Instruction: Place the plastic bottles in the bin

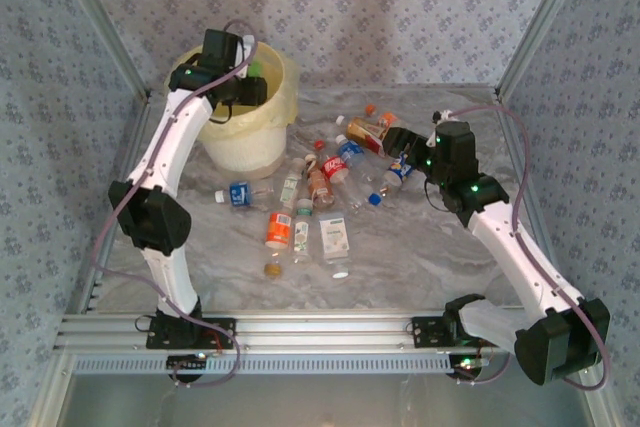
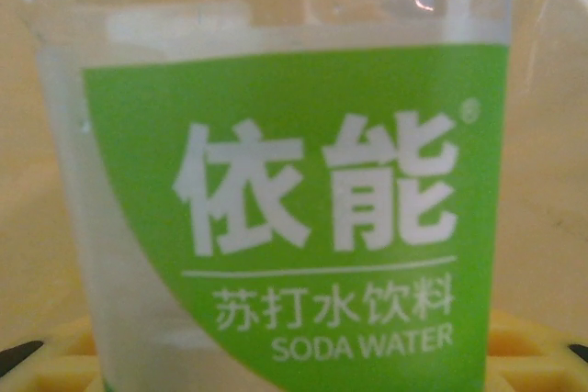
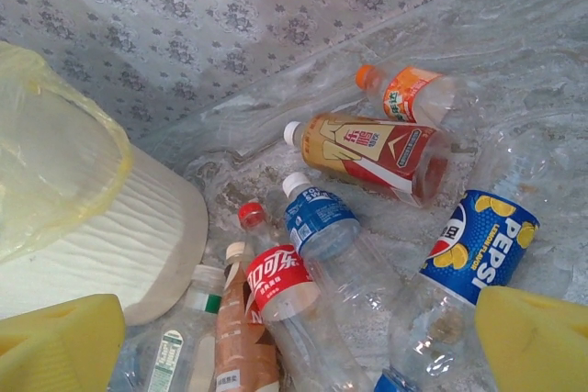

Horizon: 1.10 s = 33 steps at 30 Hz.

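Got the green-label bottle (image 2: 294,218) pinched in the left gripper (image 1: 250,89) over the bin (image 1: 280,125), upper left. Got right gripper (image 3: 294,351) gaping, empty, above loose bottles (image 1: 318,183) on the table (image 1: 430,247). Light, crushy, slick: grab mid-body.

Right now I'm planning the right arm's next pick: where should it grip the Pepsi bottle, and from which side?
Likely the labelled middle of the Pepsi bottle, from above, jaws across its width: it lies on its side, and a clear blue-labelled bottle lies close alongside, blocking a sideways approach.
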Available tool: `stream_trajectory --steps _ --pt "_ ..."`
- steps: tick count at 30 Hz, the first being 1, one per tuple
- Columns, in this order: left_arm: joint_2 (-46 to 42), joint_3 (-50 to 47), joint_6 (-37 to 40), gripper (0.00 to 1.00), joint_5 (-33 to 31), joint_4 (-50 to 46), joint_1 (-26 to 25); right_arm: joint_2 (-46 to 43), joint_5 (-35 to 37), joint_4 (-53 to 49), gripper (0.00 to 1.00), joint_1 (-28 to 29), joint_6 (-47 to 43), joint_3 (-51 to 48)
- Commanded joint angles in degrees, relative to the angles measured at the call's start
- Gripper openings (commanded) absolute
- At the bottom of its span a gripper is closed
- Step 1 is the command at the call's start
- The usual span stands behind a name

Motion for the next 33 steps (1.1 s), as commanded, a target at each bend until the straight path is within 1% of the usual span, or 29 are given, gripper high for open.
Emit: stream_trajectory --steps 1,8,11,14,23,26,29,33 --pt "1.5 2.0 -1.0 0.52 2.7 -4.3 0.2 0.4 1.6 -2.0 1.0 -0.3 -1.2 2.2" --pt "3.4 1.7 -1.0 0.57 4.2 -5.9 0.1 1.5 2.0 -3.3 1.0 -0.3 -1.1 2.6" --pt "3.5 1.7 -1.2 0.64 4.4 -6.1 0.1 2.2 2.3 -3.8 1.0 -0.2 -1.2 3.3" --pt "3.0 2.1 -1.1 0.69 4.3 -5.9 0.1 2.9 2.3 -4.1 1.0 -0.2 -1.6 3.9" --pt "-0.4 4.7 -0.2 0.76 4.7 -5.3 0.1 3.9 2.6 -4.6 1.0 -0.2 -1.5 3.7" --pt "-2.3 4.9 -0.5 0.8 5.9 -4.3 0.1 4.0 2.9 -5.2 1.0 -0.2 -1.5 3.5" --pt "-4.7 4.2 -1.6 0.83 7.7 -2.9 0.1 4.0 3.2 -5.3 1.0 -0.2 -1.4 3.2" --pt "-8.7 0.8 -3.5 0.88 8.6 0.1 0.0 4.0 3.3 -4.2 1.0 -0.2 -1.6 2.2"
